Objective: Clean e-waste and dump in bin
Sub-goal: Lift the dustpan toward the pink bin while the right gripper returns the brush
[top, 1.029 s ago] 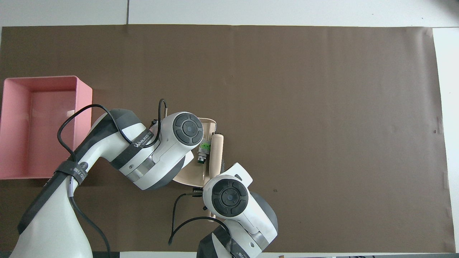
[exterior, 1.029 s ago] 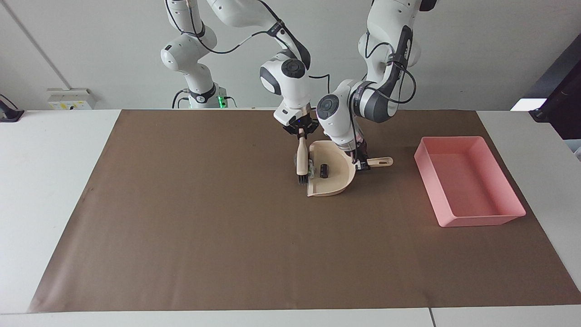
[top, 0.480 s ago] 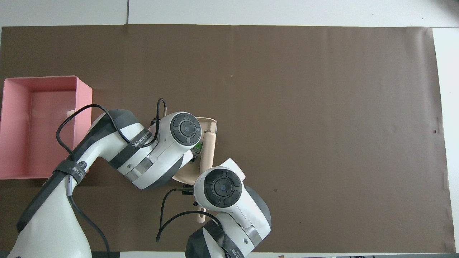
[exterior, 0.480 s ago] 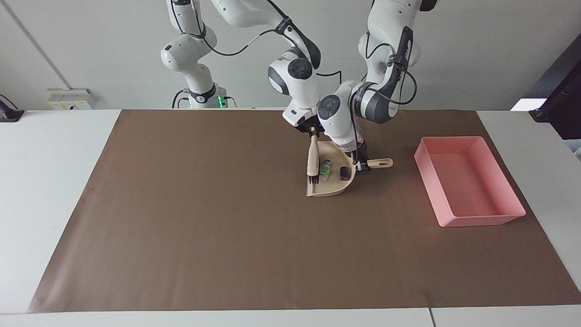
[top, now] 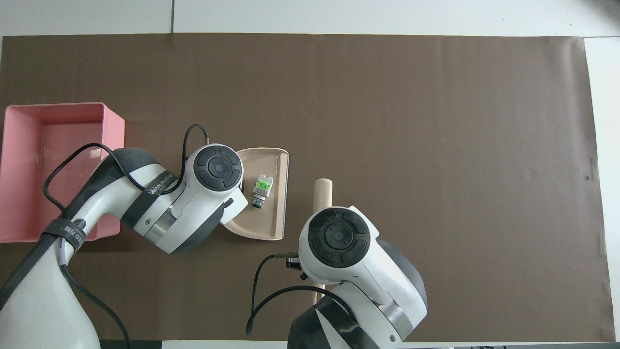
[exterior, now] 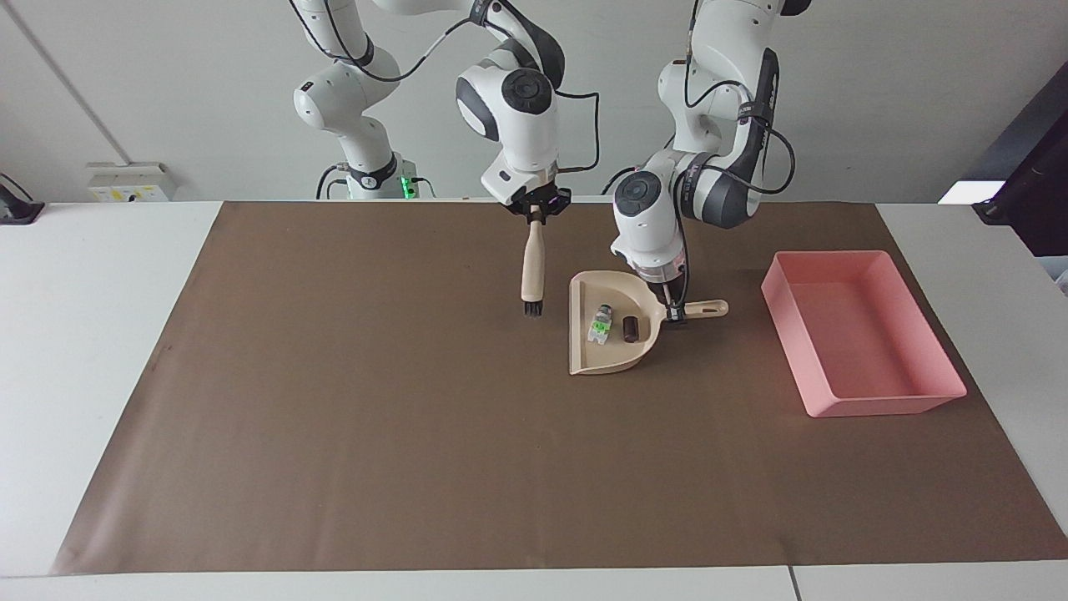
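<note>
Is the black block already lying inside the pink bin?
No. The black block lies in the beige dustpan beside the white-grey piece; nothing shows in the pink bin.

White arms (exterior: 717,50) with grey joints, looping black cables, black straps.

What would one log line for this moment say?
left tool: shut on dustpan handle | right tool: shut on brush, raised beside dustpan | e-waste: both in dustpan | bin: nothing seen inside
</note>
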Motion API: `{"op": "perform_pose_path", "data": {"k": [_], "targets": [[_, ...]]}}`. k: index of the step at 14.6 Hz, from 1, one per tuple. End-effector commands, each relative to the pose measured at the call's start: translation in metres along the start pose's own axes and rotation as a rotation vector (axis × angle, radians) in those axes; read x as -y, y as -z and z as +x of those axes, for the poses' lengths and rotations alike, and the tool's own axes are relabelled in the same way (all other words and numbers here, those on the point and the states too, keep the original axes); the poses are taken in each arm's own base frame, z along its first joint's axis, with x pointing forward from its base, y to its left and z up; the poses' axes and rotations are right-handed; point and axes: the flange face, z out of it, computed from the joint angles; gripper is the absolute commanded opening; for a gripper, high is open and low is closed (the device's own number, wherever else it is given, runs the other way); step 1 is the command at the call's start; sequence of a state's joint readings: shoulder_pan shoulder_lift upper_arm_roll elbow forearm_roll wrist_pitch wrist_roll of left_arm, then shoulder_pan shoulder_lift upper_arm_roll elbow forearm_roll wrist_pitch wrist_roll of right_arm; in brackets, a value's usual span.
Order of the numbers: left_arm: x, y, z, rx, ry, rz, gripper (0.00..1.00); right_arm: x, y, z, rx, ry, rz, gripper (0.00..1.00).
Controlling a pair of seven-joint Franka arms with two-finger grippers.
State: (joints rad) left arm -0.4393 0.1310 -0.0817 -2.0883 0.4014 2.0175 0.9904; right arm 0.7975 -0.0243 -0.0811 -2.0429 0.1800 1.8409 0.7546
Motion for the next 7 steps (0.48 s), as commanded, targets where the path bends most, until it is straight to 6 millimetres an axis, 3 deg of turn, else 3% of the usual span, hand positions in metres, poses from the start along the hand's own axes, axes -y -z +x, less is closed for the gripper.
{"op": "perform_pose_path", "data": {"k": [1, 4, 7], "targets": [[-0.002, 0.018, -0.039, -0.063, -0.016, 0.016, 0.0, -0.065, 0.034, 0.014, 0.02, 0.017, -0.027, 0.0], [0.009, 0.027, -0.094, -0.112, -0.026, -0.003, 0.0, -0.153, 0.062, 0.044, 0.045, 0.035, -0.061, 0.0], [0.021, 0.035, -0.129, -0.167, -0.027, -0.024, 0.0, -0.215, 0.064, 0.071, 0.052, 0.064, -0.097, 0.0]]}}
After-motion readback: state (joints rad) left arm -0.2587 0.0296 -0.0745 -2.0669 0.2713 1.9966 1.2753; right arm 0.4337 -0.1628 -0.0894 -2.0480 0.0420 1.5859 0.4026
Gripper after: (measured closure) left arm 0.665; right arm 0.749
